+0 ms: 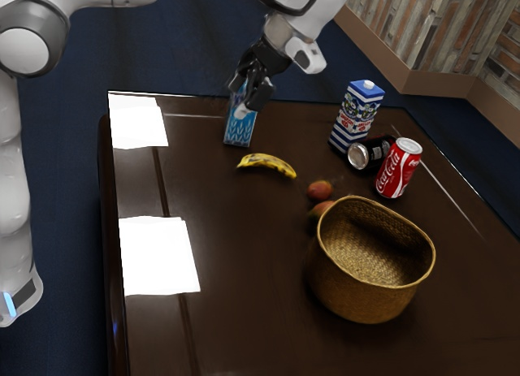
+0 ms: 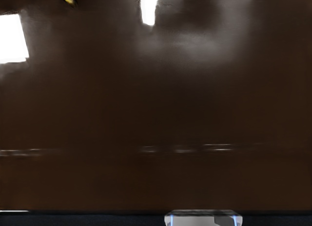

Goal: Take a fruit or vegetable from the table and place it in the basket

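Black two-finger gripper (image 1: 250,106) hangs open with nothing between its fingers, over the table's (image 1: 244,311) far edge as the exterior view shows it. Nothing is picked up, so by my judgement the work is at its start: choosing a fruit, gripping it, carrying it and letting it go are all left.

Nearest the exterior camera, toward the table's near edge, the round basket of golden-brown woven straw (image 1: 357,293) stands upright, its mouth up. All the fruit lies outside it. Just beyond its rim sits a small, round red-green fruit (image 1: 318,211), partly hidden by the basket; whether they touch I cannot tell. Close behind is a second round reddish fruit (image 1: 319,190). Farther off, toward the far corner on the exterior view's left, lies the curved yellow banana (image 1: 268,164), well apart from the basket and probably the easiest to reach.

Toward the right-hand edge stands a red cola can (image 1: 396,171), with a black can on its side (image 1: 370,153) behind it and a blue-and-white carton (image 1: 357,116) nearer the far corner. Near the far edge, a light-blue patterned carton (image 1: 240,132) stands behind the banana and could be knocked as the hand descends
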Action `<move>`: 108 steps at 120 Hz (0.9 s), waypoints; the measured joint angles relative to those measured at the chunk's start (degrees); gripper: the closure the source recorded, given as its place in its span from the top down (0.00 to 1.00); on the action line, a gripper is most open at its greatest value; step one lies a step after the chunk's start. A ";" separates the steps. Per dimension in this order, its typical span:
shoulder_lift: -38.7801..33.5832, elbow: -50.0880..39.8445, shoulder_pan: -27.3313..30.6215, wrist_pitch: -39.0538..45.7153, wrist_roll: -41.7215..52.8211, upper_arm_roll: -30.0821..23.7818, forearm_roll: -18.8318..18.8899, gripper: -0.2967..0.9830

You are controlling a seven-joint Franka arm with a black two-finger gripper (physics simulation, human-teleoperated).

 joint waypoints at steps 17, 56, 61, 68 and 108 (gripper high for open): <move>0.02 -0.76 -1.85 10.67 0.92 0.13 0.68 0.77; -11.04 -26.71 -1.19 28.49 1.43 0.89 1.20 0.77; -10.91 -27.64 -0.17 30.34 1.80 0.58 1.81 0.77; -10.76 -28.27 4.61 32.38 2.57 -1.92 2.34 0.77; -1.54 -22.57 39.81 39.84 11.10 -32.34 3.35 0.77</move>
